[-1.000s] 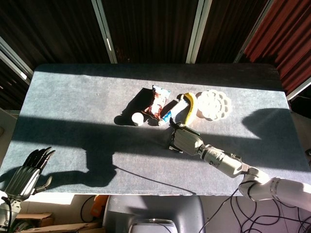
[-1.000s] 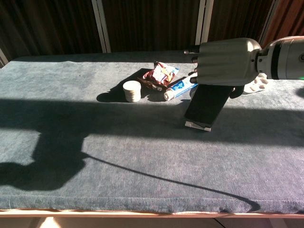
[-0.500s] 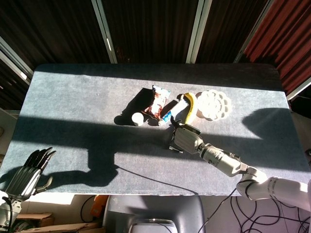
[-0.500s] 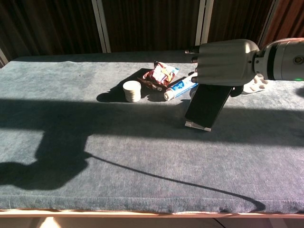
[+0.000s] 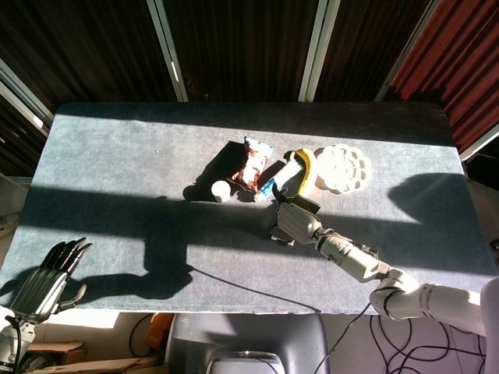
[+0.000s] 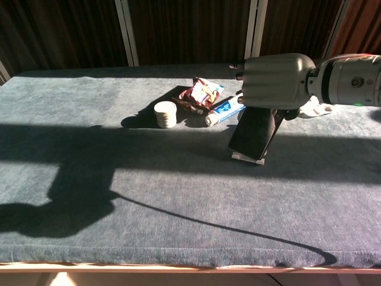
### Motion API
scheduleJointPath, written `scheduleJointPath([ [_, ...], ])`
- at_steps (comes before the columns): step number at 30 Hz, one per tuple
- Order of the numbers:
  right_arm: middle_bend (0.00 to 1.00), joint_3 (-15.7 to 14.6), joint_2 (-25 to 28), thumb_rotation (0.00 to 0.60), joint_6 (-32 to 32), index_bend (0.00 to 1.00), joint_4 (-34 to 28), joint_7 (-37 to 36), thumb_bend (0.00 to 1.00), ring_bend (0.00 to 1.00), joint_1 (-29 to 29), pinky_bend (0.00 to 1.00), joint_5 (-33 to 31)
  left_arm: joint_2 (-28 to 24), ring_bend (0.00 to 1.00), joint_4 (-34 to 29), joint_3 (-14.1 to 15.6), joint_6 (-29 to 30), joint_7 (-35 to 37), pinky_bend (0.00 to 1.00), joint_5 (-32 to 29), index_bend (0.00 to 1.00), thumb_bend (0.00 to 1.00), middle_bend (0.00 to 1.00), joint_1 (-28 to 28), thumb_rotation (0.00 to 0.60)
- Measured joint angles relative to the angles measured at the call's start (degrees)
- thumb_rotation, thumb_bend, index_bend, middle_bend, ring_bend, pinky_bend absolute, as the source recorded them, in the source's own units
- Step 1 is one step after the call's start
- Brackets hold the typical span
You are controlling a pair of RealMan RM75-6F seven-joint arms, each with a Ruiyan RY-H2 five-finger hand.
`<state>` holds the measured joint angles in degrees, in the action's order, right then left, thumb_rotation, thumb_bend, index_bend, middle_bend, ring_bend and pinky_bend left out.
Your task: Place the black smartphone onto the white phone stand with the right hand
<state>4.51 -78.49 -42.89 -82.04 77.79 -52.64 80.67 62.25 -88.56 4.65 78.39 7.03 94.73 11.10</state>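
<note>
The black smartphone [image 6: 253, 134] leans tilted, its lower edge on the small white phone stand [image 6: 246, 157] at the table's middle right. My right hand [image 6: 274, 80] holds the phone by its upper end, fingers wrapped over the top. In the head view the right hand [image 5: 297, 222] covers most of the phone and stand. My left hand [image 5: 45, 282] hangs off the table's front left corner, fingers apart and holding nothing.
Behind the stand lie a toothpaste tube [image 6: 225, 111], a snack packet [image 6: 201, 93] and a small white round jar [image 6: 165, 114]. A banana [image 5: 306, 173] and a white palette dish [image 5: 343, 167] sit at the back right. A thin cable shadow crosses the front of the table.
My right hand has shifted slightly left and lower, and the phone has come down with it and now leans further back on the stand. The left hand has barely moved.
</note>
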Motion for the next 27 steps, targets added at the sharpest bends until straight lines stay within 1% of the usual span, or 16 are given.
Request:
scheduleJointPath([
  [5, 0.62, -0.11, -0.89, 0.600, 0.02, 0.76, 0.32, 3.33, 0.28, 0.31, -0.66, 0.24, -3.13, 0.02, 0.00, 0.02, 0.04, -0.43, -0.03, 0.00, -0.06, 0.00, 0.40, 0.00, 0.21, 0.600],
  [13, 0.62, -0.67, -1.53, 0.600, -0.59, 0.75, 0.05, 8.10, 0.28, 0.27, -1.54, 0.20, -8.77, -0.01, 0.00, 0.11, -0.01, -1.02, 0.21, 0.00, -0.39, 0.00, 0.40, 0.00, 0.49, 0.600],
  [20, 0.59, -1.68, -1.67, 0.600, -2.56, 0.72, -1.45, 13.40, 0.27, 0.24, -2.49, 0.18, -15.22, -0.06, 0.00, 0.02, 0.04, -1.57, 0.24, 0.00, -0.54, 0.00, 0.40, 0.00, 0.75, 0.600],
  [27, 0.58, -3.25, -2.64, 0.600, -4.76, 0.70, -2.25, 16.62, 0.27, 0.24, -4.20, 0.18, -19.42, -0.17, 0.00, -0.02, 0.22, -1.95, 0.46, 0.00, -0.39, 0.00, 0.40, 0.00, 0.98, 0.600],
])
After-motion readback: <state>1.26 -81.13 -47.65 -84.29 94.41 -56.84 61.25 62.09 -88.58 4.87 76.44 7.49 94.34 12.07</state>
